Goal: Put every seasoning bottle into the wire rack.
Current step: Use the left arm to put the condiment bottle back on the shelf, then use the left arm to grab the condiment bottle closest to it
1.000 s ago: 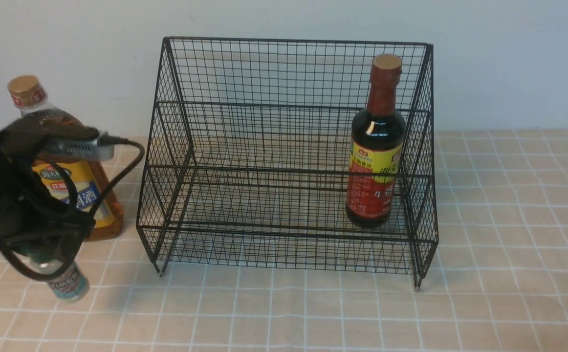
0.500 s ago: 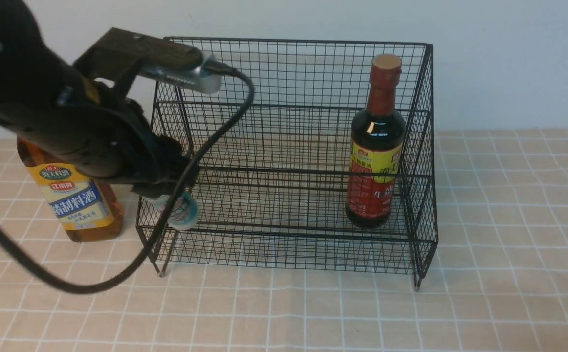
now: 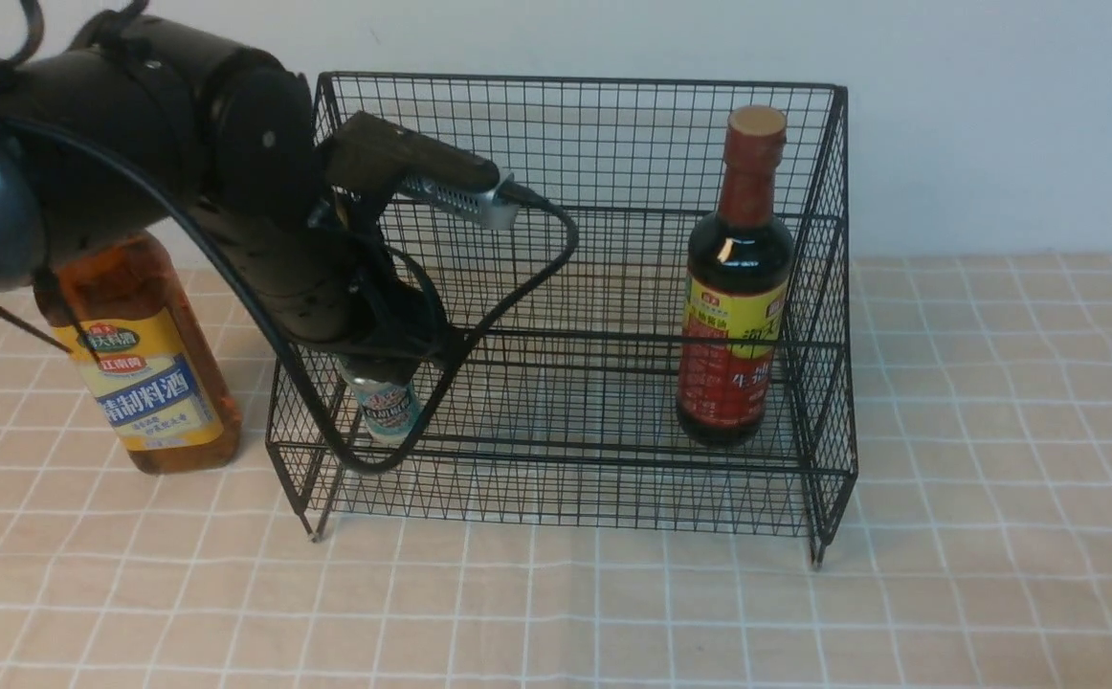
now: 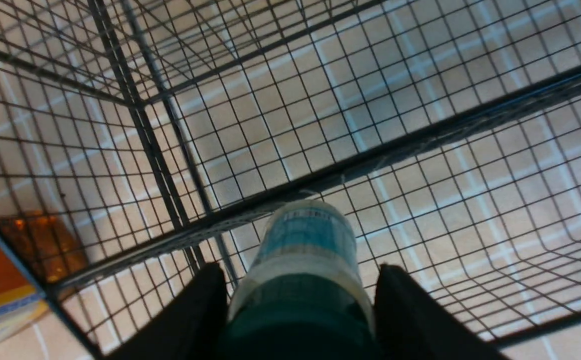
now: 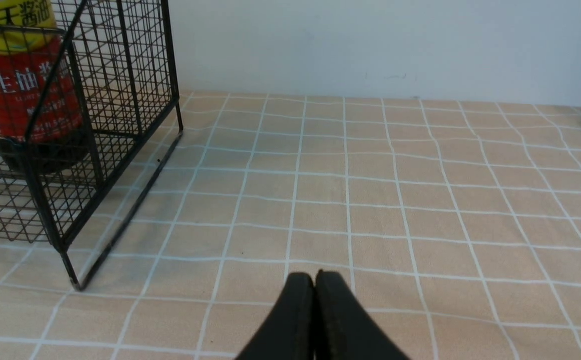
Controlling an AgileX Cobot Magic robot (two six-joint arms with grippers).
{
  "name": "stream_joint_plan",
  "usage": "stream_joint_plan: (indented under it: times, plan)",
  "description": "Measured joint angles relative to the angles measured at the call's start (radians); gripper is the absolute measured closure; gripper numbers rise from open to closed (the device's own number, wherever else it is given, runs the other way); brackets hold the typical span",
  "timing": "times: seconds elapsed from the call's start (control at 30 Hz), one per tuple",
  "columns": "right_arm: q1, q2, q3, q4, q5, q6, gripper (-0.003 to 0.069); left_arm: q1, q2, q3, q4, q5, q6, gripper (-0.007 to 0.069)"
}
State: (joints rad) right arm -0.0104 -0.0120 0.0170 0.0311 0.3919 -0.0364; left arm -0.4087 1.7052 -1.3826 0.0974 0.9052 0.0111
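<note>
My left gripper (image 3: 379, 368) is shut on the small green-capped shaker (image 3: 389, 410) and holds it inside the left end of the black wire rack (image 3: 575, 144), just above the lower shelf. In the left wrist view the shaker (image 4: 304, 260) hangs between the two black fingers (image 4: 195, 310) over the mesh. The dark sauce bottle (image 3: 736, 287) stands upright on the rack's lower shelf at the right; its red label (image 5: 18, 80) shows in the right wrist view. The tall amber bottle (image 3: 149, 373) stands on the cloth left of the rack, its top hidden by my arm. My right gripper (image 5: 315, 277) is shut and empty.
A tan checked cloth (image 3: 996, 431) covers the table. A pale wall (image 3: 996, 115) rises close behind the rack. My left arm and its cable (image 3: 518, 287) reach over the rack's left side. The rack's right foot (image 5: 75, 285) stands left of my right gripper.
My left arm has carried the shaker up from the cloth at the far left, rightward over the rack's left side, into the rack above the lower shelf. The right gripper's earlier state is not shown.
</note>
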Motion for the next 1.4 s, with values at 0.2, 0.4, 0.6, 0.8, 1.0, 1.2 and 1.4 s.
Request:
stream_joint_plan:
  times: [0.2,0.4,0.6,0.8,1.0,1.2,1.4]
  plan:
    - [0.0,0.0,0.0,0.0,0.0,0.0,0.0671,-0.001,0.062,0.0,0.013,0.02,-0.011,0.0292]
    - [0.0,0.0,0.0,0.0,0.0,-0.009,0.0671,-0.001,0.076,-0.003,0.014,0.021,-0.035,0.0251]
    - [0.0,0.0,0.0,0.0,0.0,-0.009,0.0671,-0.001,0.078,-0.008,0.014,0.028,-0.038,0.0119]
    - [0.0,0.0,0.0,0.0,0.0,-0.011,0.0671,-0.001,0.076,-0.105,0.017,0.171,-0.038,0.0107]
    - [0.0,0.0,0.0,0.0,-0.001,-0.012,0.0671,-0.002,0.027,-0.333,0.05,0.315,-0.038,0.025]
    - [0.0,0.0,0.0,0.0,-0.001,-0.012,0.0671,0.036,-0.119,-0.375,0.111,0.331,-0.038,0.0582]
    - [0.0,0.0,0.0,0.0,-0.001,-0.012,0.0671,0.268,-0.23,-0.363,0.121,0.348,-0.027,0.0628]
